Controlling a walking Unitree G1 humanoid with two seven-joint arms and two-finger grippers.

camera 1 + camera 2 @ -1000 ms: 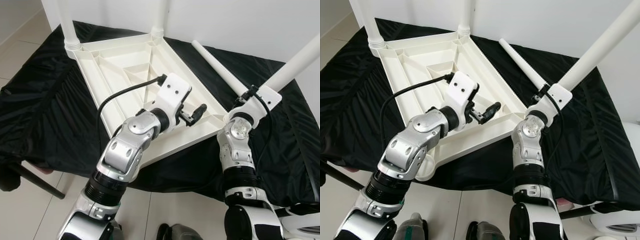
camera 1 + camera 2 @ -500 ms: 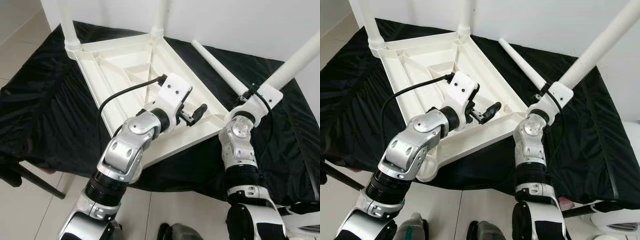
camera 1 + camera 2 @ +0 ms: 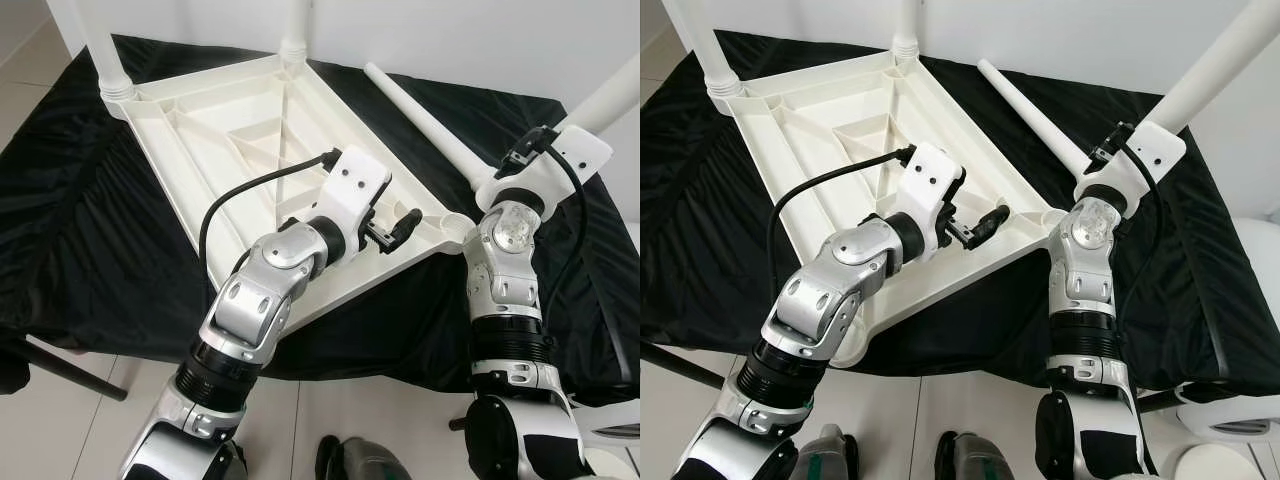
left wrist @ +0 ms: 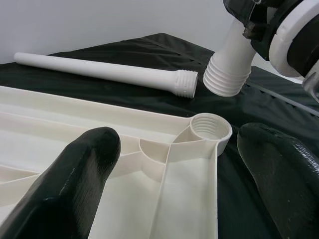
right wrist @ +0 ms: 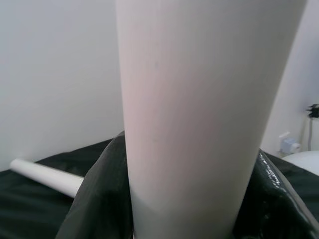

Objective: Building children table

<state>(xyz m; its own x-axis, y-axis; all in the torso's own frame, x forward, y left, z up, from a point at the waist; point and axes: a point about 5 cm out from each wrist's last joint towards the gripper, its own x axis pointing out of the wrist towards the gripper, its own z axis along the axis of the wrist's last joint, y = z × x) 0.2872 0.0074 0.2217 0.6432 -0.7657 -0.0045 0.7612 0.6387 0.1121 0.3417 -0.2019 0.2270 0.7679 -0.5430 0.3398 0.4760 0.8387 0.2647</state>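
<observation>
Black cloth (image 3: 90, 200) — L gripper (image 4: 174, 164) fingers apart over tabletop (image 3: 230, 130) (unlabelled), R gripper (image 5: 169, 209) clamping leg (image 5: 199, 99).

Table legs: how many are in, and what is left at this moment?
Two legs stand screwed into the upturned tabletop's far corners. The right gripper holds a third leg, its threaded end just beside the near open socket. The left gripper hovers open over the tabletop. A fourth leg lies on the black cloth.

White table leg (image 5: 199, 109) in pincer (close up), black cloth (image 5: 35, 199)
</observation>
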